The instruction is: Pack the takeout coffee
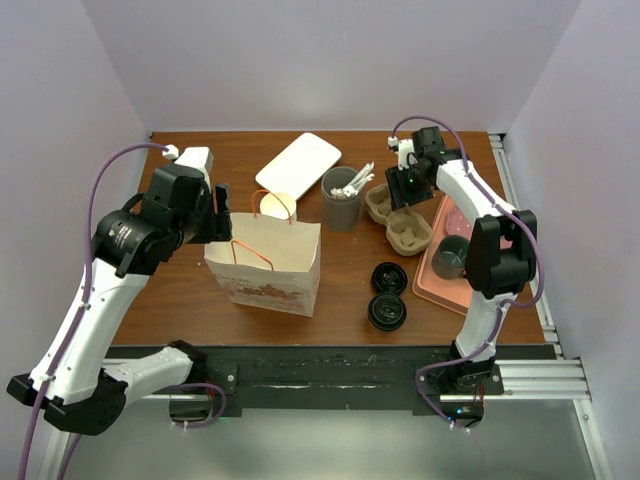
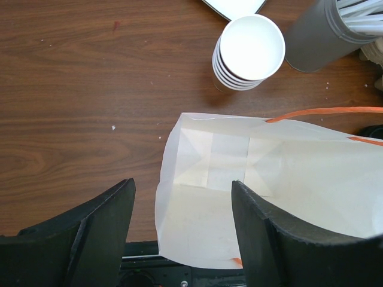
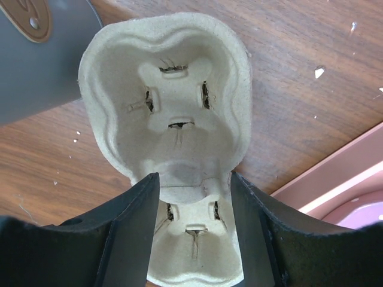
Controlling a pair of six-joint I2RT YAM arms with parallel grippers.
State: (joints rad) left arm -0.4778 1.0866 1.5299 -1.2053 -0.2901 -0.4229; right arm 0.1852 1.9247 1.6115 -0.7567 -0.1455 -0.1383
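Left gripper (image 2: 182,236) stands open astride the end wall of the paper bag (image 2: 281,179), one finger over its mouth, seemingly steadying it for loading. Right gripper (image 3: 194,239) straddles the waist of the pulp carrier (image 3: 167,78); whether it pinches I cannot tell. A stack of empty paper cups stands untouched on the worktop (image 1: 180,290), behind the bag. The next move likely calls for securing the carrier, then fetching a cup.
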